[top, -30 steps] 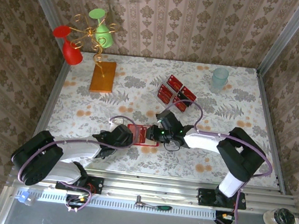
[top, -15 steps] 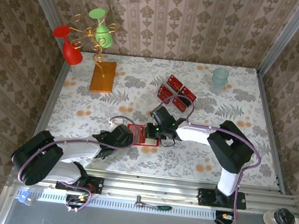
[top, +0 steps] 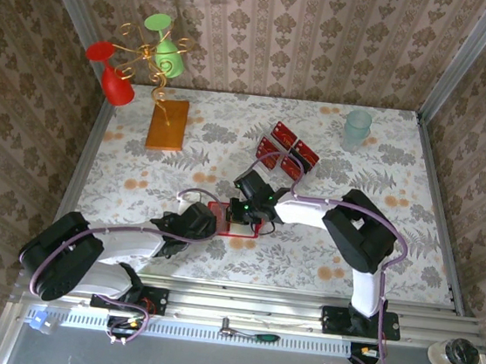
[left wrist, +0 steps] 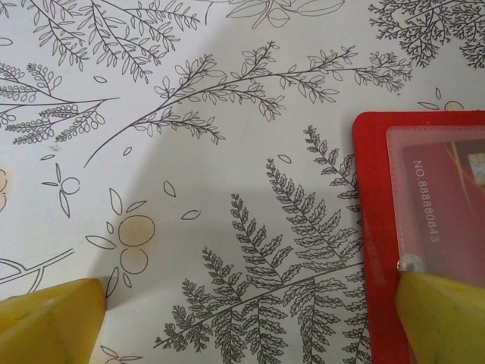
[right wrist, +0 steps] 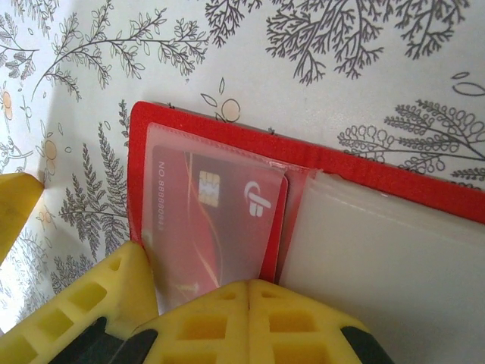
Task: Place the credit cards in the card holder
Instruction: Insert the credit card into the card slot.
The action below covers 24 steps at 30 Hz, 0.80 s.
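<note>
My left gripper (left wrist: 250,322) wide open, finger (left wrist: 447,318) pinning card holder (left wrist: 371,227) steady; right gripper (right wrist: 248,303) closed, pressing card (right wrist: 212,227) home in sleeve (right wrist: 163,139).

card holder (left wrist: 375,227) cut off at left wrist view's edge, card (right wrist: 216,220) partly hidden behind right claw (right wrist: 248,296)

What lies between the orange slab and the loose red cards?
Nothing; the top view shows bare floral table between the slab and the cards.

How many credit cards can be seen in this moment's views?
5. One card sits in the clear pocket of the card holder; four lie loose in a cluster beyond it. More may be stacked there or hidden by the right arm.
</note>
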Available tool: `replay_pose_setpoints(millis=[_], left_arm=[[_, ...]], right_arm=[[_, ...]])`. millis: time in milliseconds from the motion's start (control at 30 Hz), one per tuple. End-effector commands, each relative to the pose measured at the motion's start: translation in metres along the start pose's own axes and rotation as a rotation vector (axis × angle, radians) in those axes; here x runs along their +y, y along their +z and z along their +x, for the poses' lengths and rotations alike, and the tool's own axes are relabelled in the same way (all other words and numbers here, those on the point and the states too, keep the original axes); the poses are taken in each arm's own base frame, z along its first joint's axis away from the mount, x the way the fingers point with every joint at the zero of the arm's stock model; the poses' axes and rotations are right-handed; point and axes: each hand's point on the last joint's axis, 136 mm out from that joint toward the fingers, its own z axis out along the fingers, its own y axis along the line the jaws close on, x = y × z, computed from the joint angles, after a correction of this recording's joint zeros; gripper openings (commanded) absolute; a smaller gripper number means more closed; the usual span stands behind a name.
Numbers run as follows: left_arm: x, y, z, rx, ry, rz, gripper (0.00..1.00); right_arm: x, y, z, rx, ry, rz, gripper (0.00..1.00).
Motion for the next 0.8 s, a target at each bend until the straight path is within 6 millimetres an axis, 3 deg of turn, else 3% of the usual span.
replay_pose_setpoints(millis=[0,433,767], left_arm=[[0.010,-0.002,0.016,0.052,0.018,-0.020,1.00],[0.025,-0.006,0.016,0.047,-0.020,-0.029,1.00],[0.028,-0.005,0.020,0.054,-0.039,-0.037,1.00]], right_arm=[[0.001,0.008,0.013,0.056,0.000,0.003,0.00],[0.014,-0.022,0.005,-0.010,-0.011,-0.025,0.00],[0.005,-0.010,0.026,0.031,-0.017,0.001,0.00]])
